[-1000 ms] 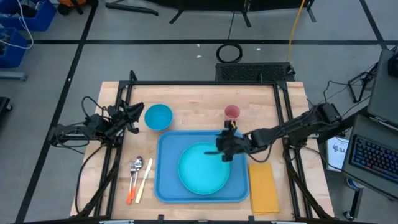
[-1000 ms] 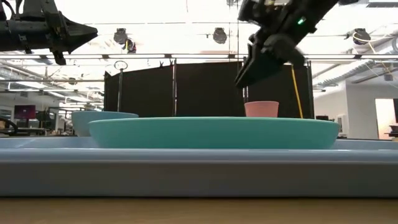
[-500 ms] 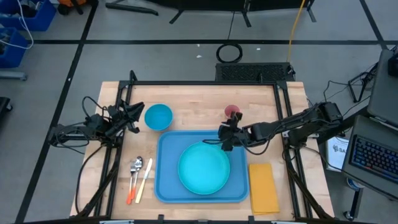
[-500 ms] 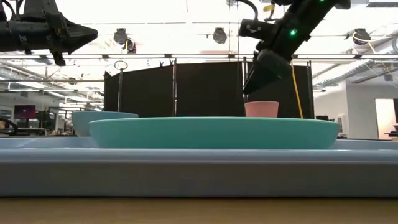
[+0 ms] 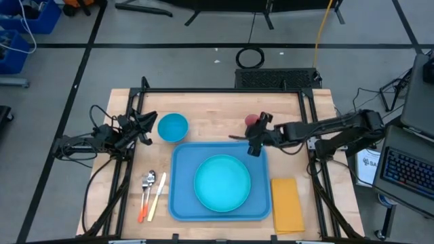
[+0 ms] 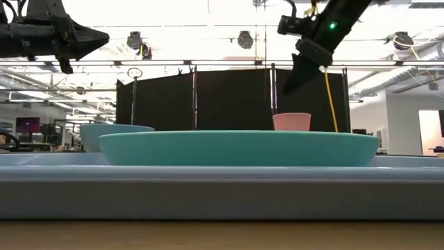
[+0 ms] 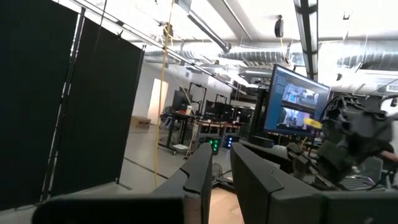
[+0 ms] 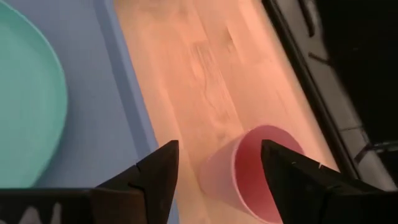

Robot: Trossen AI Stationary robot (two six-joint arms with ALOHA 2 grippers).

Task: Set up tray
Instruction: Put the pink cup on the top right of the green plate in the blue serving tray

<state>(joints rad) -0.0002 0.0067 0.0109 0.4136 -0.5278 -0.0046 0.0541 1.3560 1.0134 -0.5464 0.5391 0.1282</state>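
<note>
The tray (image 5: 182,203) is laid at the table's near middle with the plate (image 5: 222,181) on it, and the right gripper (image 5: 255,140) is held above the pink cup (image 8: 249,173) — fingers apart, nothing held — seemingly to take it, while the left gripper (image 5: 144,126), nearly closed and empty, is parked by the bowl (image 5: 172,127).

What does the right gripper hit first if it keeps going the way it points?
Most likely the small pink plastic cup on the wooden table: it sits between the right gripper's open jaws. Depth is unclear.
</note>
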